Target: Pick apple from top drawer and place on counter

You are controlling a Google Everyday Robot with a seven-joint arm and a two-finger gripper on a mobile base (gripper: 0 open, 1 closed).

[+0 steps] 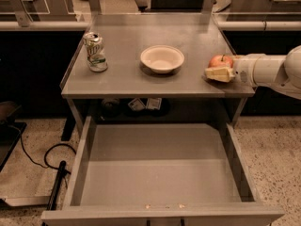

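Note:
The red and yellow apple (pixel 220 60) is at the right edge of the counter (pixel 155 81), low over or resting on its surface. My gripper (pixel 215 67) reaches in from the right on a white arm and is shut on the apple. Its cream near finger (pixel 219 74) lies along the apple's front side, and the far finger is hidden behind the apple. The top drawer (pixel 160 173) is pulled fully open below the counter, and its flat grey bottom is bare.
A cream-white bowl (pixel 162 58) stands at the counter's middle. A dented drink can (pixel 96 52) stands at its left. Small items lie on the shelf (pixel 141 105) under the counter. A black cable (pixel 56 159) runs over the floor at the left.

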